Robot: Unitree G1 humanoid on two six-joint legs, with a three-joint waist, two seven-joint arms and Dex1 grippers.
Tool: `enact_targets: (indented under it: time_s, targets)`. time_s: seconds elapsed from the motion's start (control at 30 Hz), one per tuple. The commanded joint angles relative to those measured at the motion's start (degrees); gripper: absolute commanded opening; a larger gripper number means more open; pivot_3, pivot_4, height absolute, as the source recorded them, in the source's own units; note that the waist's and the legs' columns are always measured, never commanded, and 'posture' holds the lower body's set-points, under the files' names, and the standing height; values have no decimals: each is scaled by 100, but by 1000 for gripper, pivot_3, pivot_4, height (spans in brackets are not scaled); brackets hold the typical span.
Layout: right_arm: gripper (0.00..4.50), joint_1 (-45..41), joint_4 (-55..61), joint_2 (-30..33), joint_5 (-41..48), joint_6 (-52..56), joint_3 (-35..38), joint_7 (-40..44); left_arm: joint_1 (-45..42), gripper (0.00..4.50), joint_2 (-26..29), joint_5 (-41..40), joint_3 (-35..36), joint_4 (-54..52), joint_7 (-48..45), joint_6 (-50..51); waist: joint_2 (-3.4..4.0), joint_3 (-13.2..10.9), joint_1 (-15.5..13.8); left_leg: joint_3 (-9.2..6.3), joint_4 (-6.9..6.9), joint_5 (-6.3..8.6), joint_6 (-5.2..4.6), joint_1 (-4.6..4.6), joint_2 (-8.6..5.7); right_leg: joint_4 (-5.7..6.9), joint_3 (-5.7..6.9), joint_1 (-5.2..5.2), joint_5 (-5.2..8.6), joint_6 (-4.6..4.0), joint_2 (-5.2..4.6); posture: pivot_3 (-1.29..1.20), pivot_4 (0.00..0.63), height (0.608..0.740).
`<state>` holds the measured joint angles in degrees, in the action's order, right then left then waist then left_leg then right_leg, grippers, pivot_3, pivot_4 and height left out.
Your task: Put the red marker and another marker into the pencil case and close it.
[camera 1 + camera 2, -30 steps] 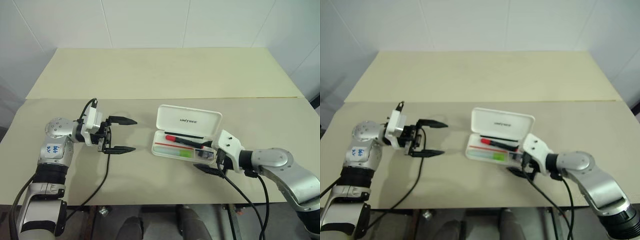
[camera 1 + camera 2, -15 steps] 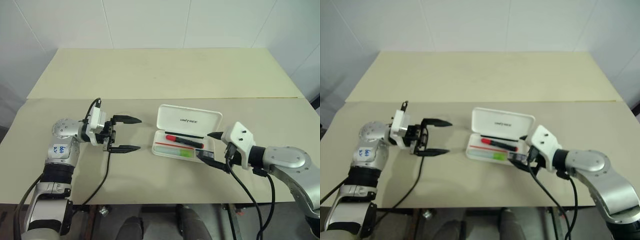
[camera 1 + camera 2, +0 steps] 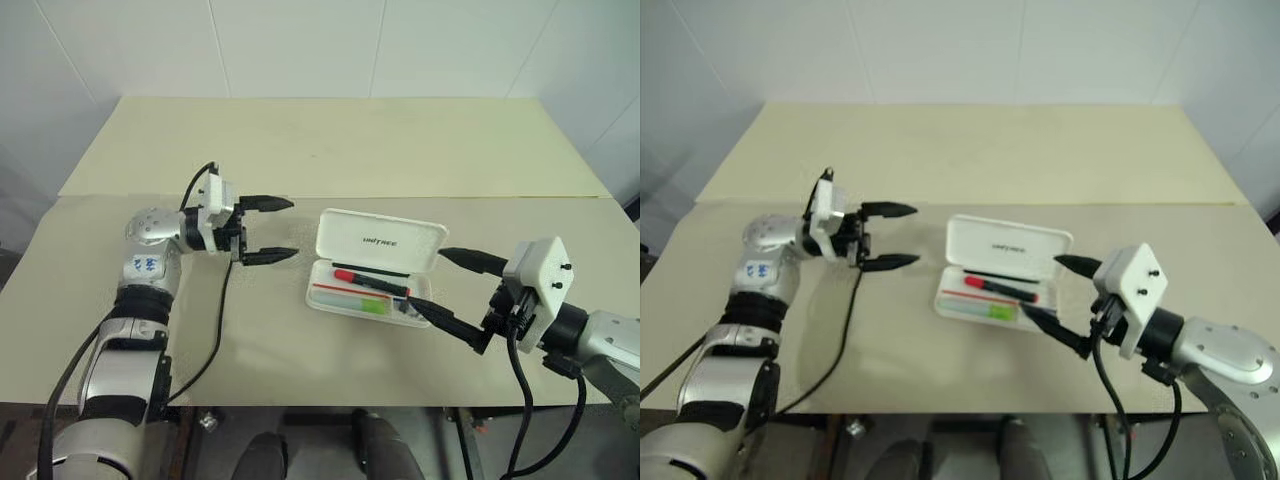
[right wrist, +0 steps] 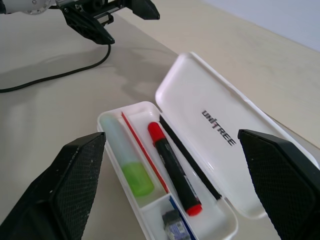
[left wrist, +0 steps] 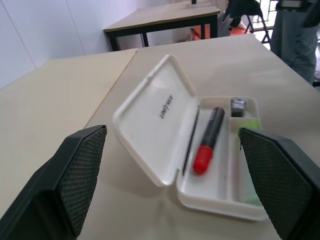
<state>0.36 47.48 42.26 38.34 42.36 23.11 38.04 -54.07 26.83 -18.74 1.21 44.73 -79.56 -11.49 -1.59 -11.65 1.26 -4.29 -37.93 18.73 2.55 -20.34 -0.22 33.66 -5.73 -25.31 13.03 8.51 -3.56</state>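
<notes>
One open pencil case (image 3: 375, 262) holds two markers: red marker (image 3: 368, 281), green marker (image 3: 350, 301). Both tools, left tool (image 3: 279, 230) and right tool (image 3: 448, 292), are open, empty.

Red marker (image 3: 372, 282) and another marker (image 3: 350, 301) inside pencil case (image 3: 375, 263) on table (image 3: 300, 150).

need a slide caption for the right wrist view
Open right gripper above the open pencil case, red marker and green marker inside.

Beige table (image 3: 330, 140), seam across its width. White wall (image 3: 300, 45) behind it. In left wrist view: second, dark-legged table (image 5: 165, 17) farther off, a person's trouser legs (image 5: 295, 35) beside it.
</notes>
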Motion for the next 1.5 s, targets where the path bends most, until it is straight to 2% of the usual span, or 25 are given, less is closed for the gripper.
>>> enact_targets:
  time_s: [0.03,0.2,0.27,0.33,0.5,0.67,0.7,0.87,0.97,1.13,1.33,1.4,1.5]
  targets:
    - [4479,90,280,-112,50,-293,339,-251,-499,4500,-112,188,31,621,-40,-338,-2,-1,19,0,0,0,0,0,0,1,0,0,0,0,1,0,150,740]
    - [4479,383,393,-166,45,-520,580,-356,-1032,4500,-233,417,69,1427,67,-454,-3,-2,25,0,1,0,-1,1,0,2,-1,0,0,0,3,0,150,740]
    - [4500,519,425,-172,39,-599,704,-387,-1229,4100,-272,480,103,1700,165,-370,-6,-3,18,0,0,0,-1,0,0,1,-1,0,-2,2,2,0,150,740]
    - [4500,666,468,-190,41,-667,831,-416,-1400,3568,-304,572,101,1918,269,-349,-8,-4,17,0,-2,0,-1,0,-1,-4,-2,5,-4,5,1,0,150,740]
    - [4500,914,553,-210,74,-799,997,-476,-1668,1832,-334,767,90,2281,469,-157,-10,-5,26,0,-1,1,-1,1,-1,-5,-3,7,-4,7,2,0,150,740]
    - [4500,1173,578,-214,277,-912,1357,-399,-1954,183,-427,1083,58,2631,1081,-3,-15,-8,17,0,-3,1,-2,2,-2,-2,-4,8,-5,8,2,0,150,740]
    - [4500,1223,559,-213,358,-925,1450,-381,-2019,55,-463,1159,63,2704,1317,21,-15,-8,15,0,-3,1,-2,3,-1,-2,-4,9,-5,8,2,0,150,740]
    - [4500,1656,454,-159,1279,-928,2189,-67,-2197,55,-632,1681,-77,3000,2456,57,-23,-13,-7,0,-2,1,-2,3,-2,-7,-6,15,-7,11,3,0,150,740]
    - [4500,1897,276,14,1259,-968,2436,168,-2226,55,-768,1836,-66,3108,2674,235,-28,-16,-8,0,-2,1,-3,4,-2,-14,-7,18,-10,17,2,0,150,740]
    - [4500,1852,238,43,1228,-1055,2390,-31,-2254,55,-909,1957,23,3199,2863,693,-32,-18,9,0,-2,1,-3,13,-4,-20,-9,37,-12,21,3,0,150,740]
    - [4500,2031,316,-25,1098,-1076,2284,-108,-2230,55,-1135,1899,92,3216,1808,1398,-33,-18,7,0,-2,2,-3,13,-4,-36,-9,64,-13,21,3,0,150,740]
    - [4500,2074,307,-14,1073,-1114,2303,-116,-2274,55,-1169,1730,263,3265,1468,2053,-33,-18,22,0,-2,1,-3,13,-4,-43,-9,65,-14,24,3,0,150,740]
    - [4500,2105,302,-2,1071,-1144,2315,-144,-2269,55,-1168,1897,164,3246,1158,2195,-33,-18,22,0,-2,3,-5,13,-4,-41,-10,66,-14,24,4,0,150,740]
